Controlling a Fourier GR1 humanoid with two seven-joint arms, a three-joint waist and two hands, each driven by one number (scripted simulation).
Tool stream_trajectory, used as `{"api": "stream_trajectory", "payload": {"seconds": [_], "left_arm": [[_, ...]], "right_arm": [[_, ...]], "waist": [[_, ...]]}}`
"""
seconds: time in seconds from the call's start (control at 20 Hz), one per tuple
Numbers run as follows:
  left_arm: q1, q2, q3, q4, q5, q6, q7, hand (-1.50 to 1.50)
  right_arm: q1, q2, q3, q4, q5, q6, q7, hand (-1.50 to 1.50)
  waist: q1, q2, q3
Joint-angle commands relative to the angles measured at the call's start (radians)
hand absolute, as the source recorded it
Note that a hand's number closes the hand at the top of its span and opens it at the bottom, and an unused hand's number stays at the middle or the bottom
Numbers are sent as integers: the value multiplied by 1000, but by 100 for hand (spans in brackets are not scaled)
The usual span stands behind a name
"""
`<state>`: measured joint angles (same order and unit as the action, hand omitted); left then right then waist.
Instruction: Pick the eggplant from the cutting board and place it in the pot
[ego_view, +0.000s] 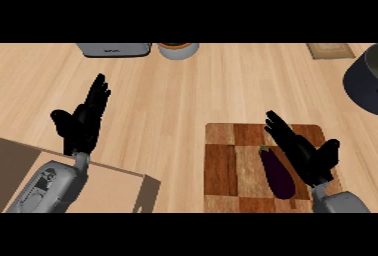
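A dark purple eggplant (277, 172) lies lengthwise on the checkered wooden cutting board (221, 170) at the lower right. Just to its right my right hand (306, 150) hovers open, fingers straight and pointing up-left, close beside the eggplant but holding nothing. The dark pot (363, 82) shows only partly at the right edge, beyond the board. At the left my left hand (83, 120) rests open with fingers up, far from the board.
A grey toaster-like appliance (114, 49) and a small round container (178, 50) stand at the counter's far edge. A flat tan item (330, 50) lies at the far right. A brown box-like corner (111, 185) sits at the lower left.
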<state>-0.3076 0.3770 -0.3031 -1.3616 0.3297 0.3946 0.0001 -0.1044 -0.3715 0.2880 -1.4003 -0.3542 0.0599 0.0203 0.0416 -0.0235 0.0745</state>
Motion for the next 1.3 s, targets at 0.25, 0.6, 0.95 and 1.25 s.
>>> {"api": "stream_trajectory", "payload": {"seconds": [0.25, 0.6, 0.95, 1.25], "left_arm": [[80, -22, 26, -56, -18, 60, -94, 0], [262, -50, 3, -144, -7, 20, -219, 0], [305, -41, 5, -228, -24, 9, -176, 0], [262, -72, 13, -187, -32, 9, -209, 0]], "right_arm": [[-171, -207, -253, -298, 85, 55, -445, 150], [220, -140, -310, -292, 313, -242, -742, -150], [514, -139, -279, -529, 449, -280, -773, -150], [552, -338, -255, -584, 703, -237, -450, -150]], "waist": [[-79, -28, -73], [-69, 11, -74], [-58, 19, -75], [-49, 26, -80]]}}
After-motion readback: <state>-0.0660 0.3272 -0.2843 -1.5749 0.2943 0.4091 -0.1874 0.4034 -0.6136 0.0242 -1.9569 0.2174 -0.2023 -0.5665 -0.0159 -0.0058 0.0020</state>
